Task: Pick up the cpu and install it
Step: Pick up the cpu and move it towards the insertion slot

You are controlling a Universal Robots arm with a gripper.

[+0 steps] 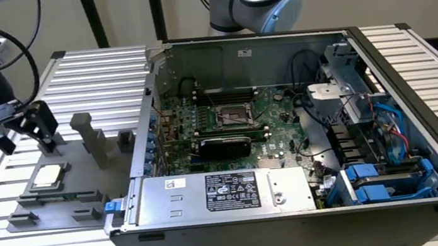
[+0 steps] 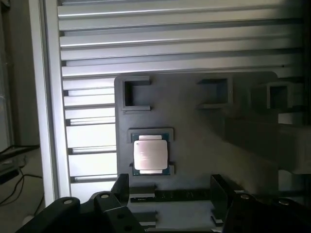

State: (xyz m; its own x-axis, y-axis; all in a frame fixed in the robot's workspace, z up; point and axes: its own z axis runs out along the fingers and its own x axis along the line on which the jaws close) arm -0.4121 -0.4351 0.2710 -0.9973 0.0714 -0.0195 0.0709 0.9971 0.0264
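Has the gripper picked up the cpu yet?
No, the cpu lies in its nest on the grey fixture plate, below the open gripper.

The gripper point(image 2: 169, 183) is cut by the wrist view's edge; print on the black label point(image 1: 232, 191) is too small to read.

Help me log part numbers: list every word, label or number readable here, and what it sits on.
No text can be quoted.
Black label on the silver box: white print, too small to read.
Corner sticker beside it: too small.
Wall sticker inside the case: blurred.
cpu top: no marking readable.
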